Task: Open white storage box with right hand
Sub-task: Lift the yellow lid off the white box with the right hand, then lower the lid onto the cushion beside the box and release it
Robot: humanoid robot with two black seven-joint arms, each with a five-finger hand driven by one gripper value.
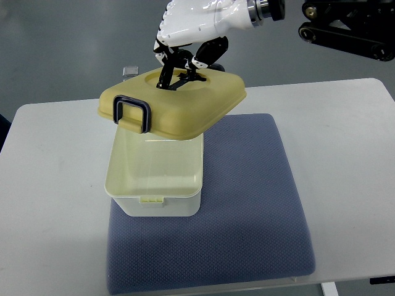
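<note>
Storage box [155,185], pale cream-white and translucent, stands at the left centre of the frame on a blue-grey mat [247,209], its mouth uncovered and a small latch tab [152,199] showing on its lower rim. Its lid [179,105], a yellowish cream, is lifted clear of the box rim and hangs tilted above the box's upper end, in the upper middle of the picture. A dark clip handle [133,114] hangs from the lid's lower left edge, and the lid's lower right edge overlaps the box opening as seen from above.

Gripping the lid from above is the right hand [185,61], white-shelled with black fingers [168,73] curled down onto a dark handle [182,80] in the lid's recessed top; exactly how the fingertips wrap that handle is hard to make out. Its arm comes in from the upper right corner.

Beneath the mat lies a white table [55,185]. A small grey object [130,71], too small to identify, sits near the table's upper edge, just left of the lid.
</note>
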